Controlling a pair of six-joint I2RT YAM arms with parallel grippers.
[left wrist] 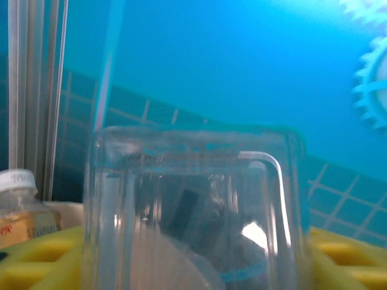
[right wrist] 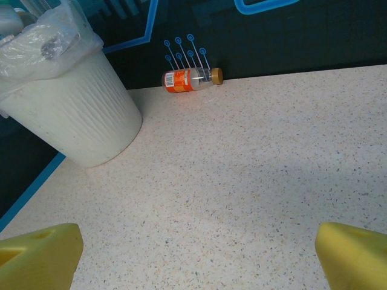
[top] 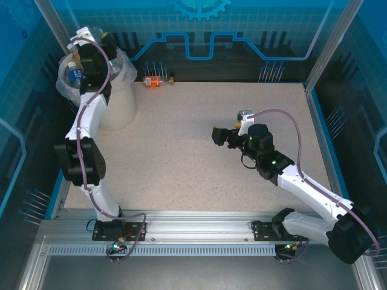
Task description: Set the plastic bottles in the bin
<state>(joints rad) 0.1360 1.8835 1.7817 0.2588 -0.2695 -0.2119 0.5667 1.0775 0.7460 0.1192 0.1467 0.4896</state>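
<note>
My left gripper [top: 88, 43] hangs over the bin [top: 123, 104], opening around a clear plastic bottle [left wrist: 193, 199] whose base faces the wrist camera between the yellow fingers [left wrist: 42, 260]. Beside it stands a bottle with a white cap and orange label [left wrist: 19, 208]. A blue-labelled bottle [top: 74, 74] lies inside the bag-lined bin. One orange-labelled bottle [top: 154, 81] lies on its side by the back wall; the right wrist view has that bottle [right wrist: 190, 78] just right of the bin [right wrist: 78, 121]. My right gripper [top: 217, 135] stands open over mid-table, nothing between its fingers [right wrist: 39, 257].
The speckled table [top: 199, 157] has a raised blue rim on its left and right sides. The bin's bag [right wrist: 45, 39] is folded over its rim. Dark back wall panels stand right behind the lying bottle.
</note>
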